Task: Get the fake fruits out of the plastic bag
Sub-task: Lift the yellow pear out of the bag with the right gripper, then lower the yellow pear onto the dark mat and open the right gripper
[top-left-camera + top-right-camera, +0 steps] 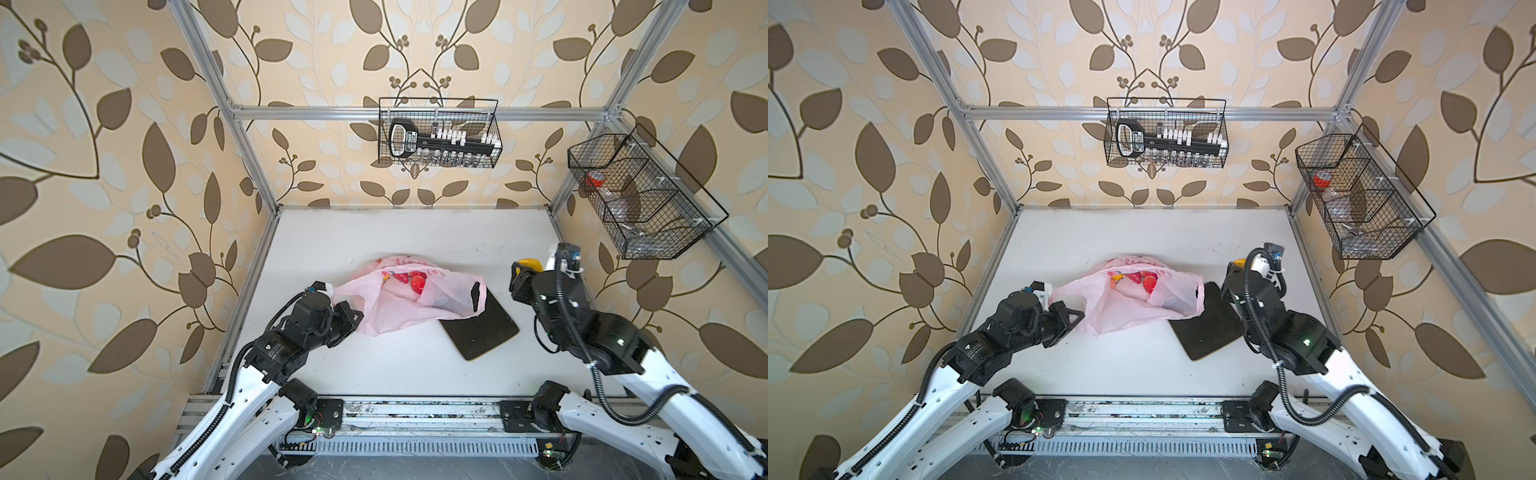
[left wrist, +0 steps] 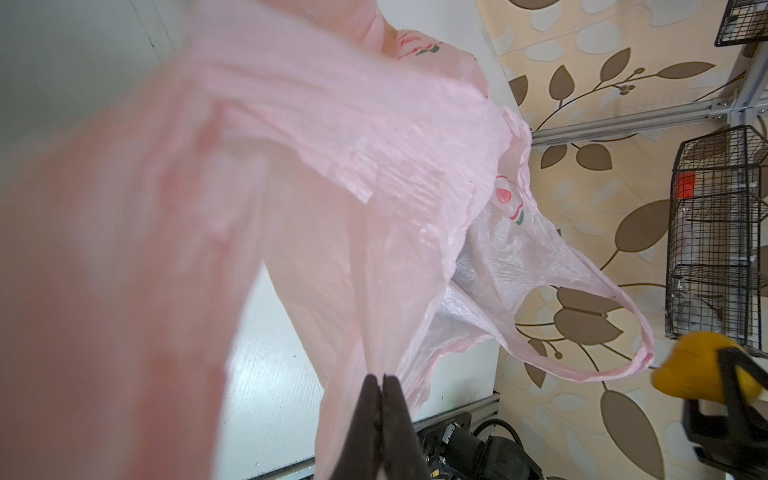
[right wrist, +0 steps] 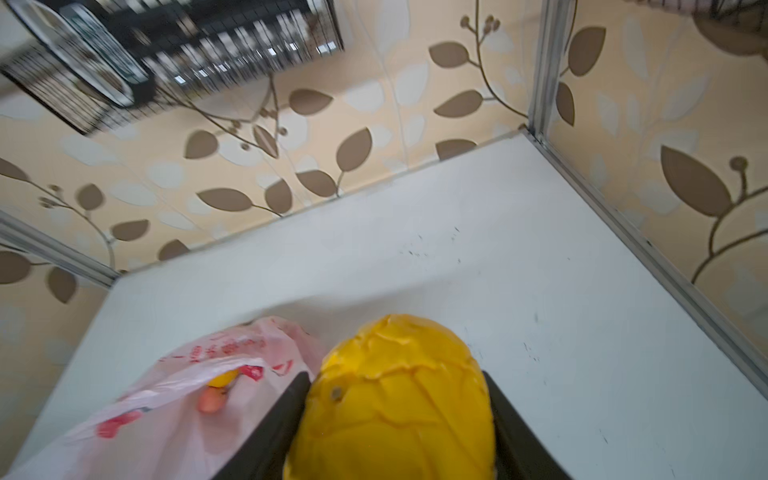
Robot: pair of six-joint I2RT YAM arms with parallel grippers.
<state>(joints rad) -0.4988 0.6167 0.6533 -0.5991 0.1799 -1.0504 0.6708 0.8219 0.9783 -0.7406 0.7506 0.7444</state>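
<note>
One yellow-orange knobbed plastic fruit (image 3: pixel 395 407) is out of the bag: right gripper (image 3: pixel 395 374) has it clamped, one jaw on each flank, over the right side of the white worktop (image 1: pixel 374 232) and apart from the bag; other fruits sit inside the thin crinkly translucent pink plastic bag (image 1: pixel 374 316) with red print, which lies crumpled mid-worktop with its mouth gaping; through the mouth, both top views show glossy red plastic strawberries (image 1: pixel 409 279) bunched at the far end; right wrist view shows a second yellow fruit (image 3: pixel 224 378) and a small pinkish-orange round fruit (image 3: pixel 210 402) just inside the rim, touching each other; can't tell the exact count in the bag, since the film hides some; left gripper (image 2: pixel 382 380) has its jaws pressed flat together on a pinch of film at the bag's left edge, with the film gathering in pleats into the pinch; bag's right loop handle (image 1: pixel 461 280) is over the far-left corner of the dark flat square tray (image 1: pixel 486 332), can't tell if it touches; tray lies flat on the worktop between bag and right arm; black wire basket (image 1: pixel 438 133) holding a black tool rack hangs on the back wall; second black wire basket (image 1: pixel 640 195) hangs on the right wall; leaf-pattern wallpaper all round.
</note>
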